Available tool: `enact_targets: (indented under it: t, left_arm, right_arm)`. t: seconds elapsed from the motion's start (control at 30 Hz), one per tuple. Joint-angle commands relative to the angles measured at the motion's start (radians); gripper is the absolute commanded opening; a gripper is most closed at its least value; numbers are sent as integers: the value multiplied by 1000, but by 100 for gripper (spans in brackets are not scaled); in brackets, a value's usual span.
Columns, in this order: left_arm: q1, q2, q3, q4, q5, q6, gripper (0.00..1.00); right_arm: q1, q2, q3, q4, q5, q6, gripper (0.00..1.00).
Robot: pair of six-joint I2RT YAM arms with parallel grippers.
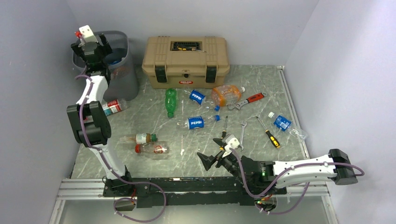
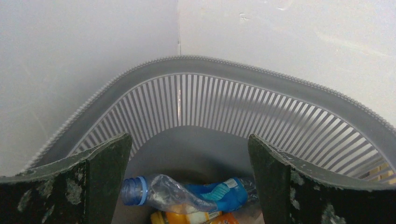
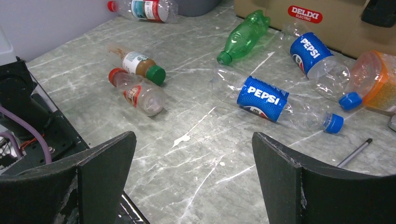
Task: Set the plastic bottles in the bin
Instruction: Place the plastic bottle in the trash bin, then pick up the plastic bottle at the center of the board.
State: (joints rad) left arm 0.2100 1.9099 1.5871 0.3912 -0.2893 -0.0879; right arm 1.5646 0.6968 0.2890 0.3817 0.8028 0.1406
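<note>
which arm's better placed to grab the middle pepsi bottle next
Probably right. The right arm's fingers stand open, low over the grey marbled table, facing the clear plastic bottle with the blue Pepsi label. The left arm's fingers hang open above the round grey mesh bin, nothing between them.

Wide-spread gripper (image 2: 189, 149) above bin (image 2: 233, 70), crushed bottles (image 2: 177, 193) inside

grey mesh bin (image 1: 123, 80) holds crushed bottles (image 2: 187, 193); other bottles (image 1: 196, 122) lie scattered.
</note>
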Motion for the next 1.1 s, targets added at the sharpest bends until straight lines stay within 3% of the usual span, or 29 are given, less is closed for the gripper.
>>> enact_targets:
  t: [0.0,0.17,0.33,0.43,0.53,0.63,0.87,1.07]
  left_arm:
    - [-13,-177,20,-25,-16,-9,100]
    - [-125,-356,69,-103,-50,35,99]
    - [-342,-518,100,-395,28,23,99]
    - [-464,-590,56,-616,100,-3,99]
    - [-543,-633,-31,-770,170,-30,100]
    - [-582,-671,-150,-878,219,-52,99]
    - [-589,-757,-351,-970,386,-64,99]
    - [-589,-801,-458,-913,446,-113,99]
  right_arm:
    - [-5,4,52,3,14,1,100]
    - [-5,-21,86,-49,43,-8,100]
    - [-36,-34,163,-184,84,23,100]
    - [-157,-21,231,-328,11,132,100]
    - [-362,-11,255,-410,-197,254,100]
    - [-522,15,246,-432,-330,363,100]
    - [-684,4,145,-426,-248,605,100]
    - [-948,70,44,-315,-527,769,100]
